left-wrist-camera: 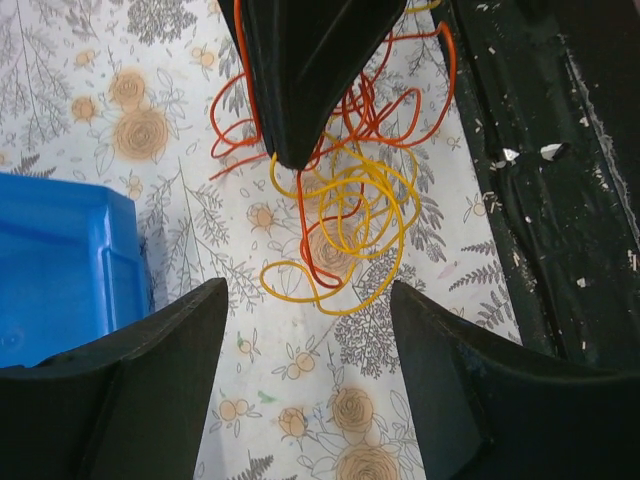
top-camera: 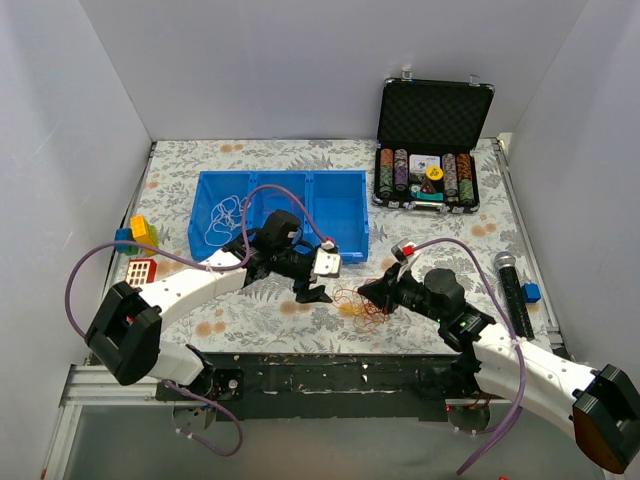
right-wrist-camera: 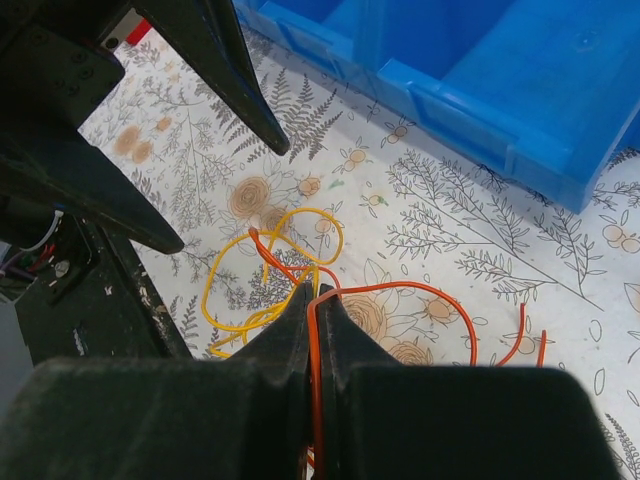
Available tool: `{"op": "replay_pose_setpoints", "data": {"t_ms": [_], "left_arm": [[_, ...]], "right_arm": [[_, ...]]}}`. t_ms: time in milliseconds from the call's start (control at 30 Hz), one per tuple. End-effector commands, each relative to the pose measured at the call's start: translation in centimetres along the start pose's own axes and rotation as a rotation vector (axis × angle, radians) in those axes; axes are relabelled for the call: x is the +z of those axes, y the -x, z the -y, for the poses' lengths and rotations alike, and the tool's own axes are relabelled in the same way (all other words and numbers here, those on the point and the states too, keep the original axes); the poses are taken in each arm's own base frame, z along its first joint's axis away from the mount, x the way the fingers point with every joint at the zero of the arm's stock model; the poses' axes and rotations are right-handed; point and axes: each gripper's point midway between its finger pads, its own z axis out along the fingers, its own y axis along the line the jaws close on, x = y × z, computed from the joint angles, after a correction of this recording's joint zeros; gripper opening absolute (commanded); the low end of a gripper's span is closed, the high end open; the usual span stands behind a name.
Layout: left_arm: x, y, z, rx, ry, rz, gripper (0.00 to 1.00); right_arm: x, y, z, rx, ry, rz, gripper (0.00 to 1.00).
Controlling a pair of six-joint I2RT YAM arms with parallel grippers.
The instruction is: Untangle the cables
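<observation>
Cables (left-wrist-camera: 345,215) lie in loose red, orange and yellow curls.

Your left gripper (left-wrist-camera: 308,300) is open, with its jaws spread wide. Your right gripper (right-wrist-camera: 315,296) is closed, and its fingertips are pressed together on an orange cable (right-wrist-camera: 400,285). The right gripper's tip sits just ahead of the left's open jaws, pointing toward them. The left arm (top-camera: 190,285) and right arm (top-camera: 520,360) both reach inward, so the two wrists are close together.
</observation>
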Motion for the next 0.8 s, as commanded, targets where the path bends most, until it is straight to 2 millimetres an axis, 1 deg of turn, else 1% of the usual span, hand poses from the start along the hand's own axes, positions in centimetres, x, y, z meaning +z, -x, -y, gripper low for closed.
{"op": "replay_pose_setpoints", "data": {"t_ms": [0, 100, 133, 167, 233, 333, 367, 467, 533, 667, 767], "left_arm": [[0.1, 2.9, 0.3, 0.015, -0.076, 0.083, 0.6], [0.5, 2.7, 0.4, -0.003, -0.094, 0.085, 0.43], [0.7, 2.6, 0.4, -0.012, -0.099, 0.082, 0.39], [0.8, 2.4, 0.6, -0.02, -0.107, 0.077, 0.39], [0.9, 2.1, 0.8, -0.032, -0.118, 0.069, 0.39], [1.0, 1.6, 1.0, -0.037, -0.12, 0.049, 0.44], [1.0, 1.4, 0.8, -0.033, -0.108, 0.039, 0.48], [1.3, 1.1, -0.3, -0.05, -0.055, 0.022, 0.53], [1.4, 1.0, -0.7, -0.051, -0.04, 0.018, 0.57], [1.9, 0.9, -0.9, -0.05, -0.033, 0.013, 0.58], [2.2, 0.6, -0.9, -0.04, -0.033, 0.003, 0.54]], "right_arm": [[0.3, 0.8, -0.8, -0.033, 0.04, 0.016, 0.01], [0.4, 0.7, -0.8, -0.034, 0.046, 0.014, 0.01], [0.4, 0.7, -0.8, -0.034, 0.046, 0.014, 0.01], [0.4, 0.8, -0.9, -0.034, 0.047, 0.017, 0.01], [0.5, 0.8, -0.9, -0.038, 0.047, 0.018, 0.01], [0.5, 1.0, -0.9, -0.039, 0.049, 0.022, 0.01], [0.5, 1.0, -0.9, -0.041, 0.049, 0.024, 0.01], [0.6, 1.0, -1.2, -0.041, 0.061, 0.02, 0.01], [0.6, 1.1, -1.2, -0.043, 0.065, 0.021, 0.01], [0.6, 1.3, -1.4, -0.044, 0.071, 0.028, 0.01], [0.6, 1.5, -1.5, -0.046, 0.071, 0.032, 0.01]]}}
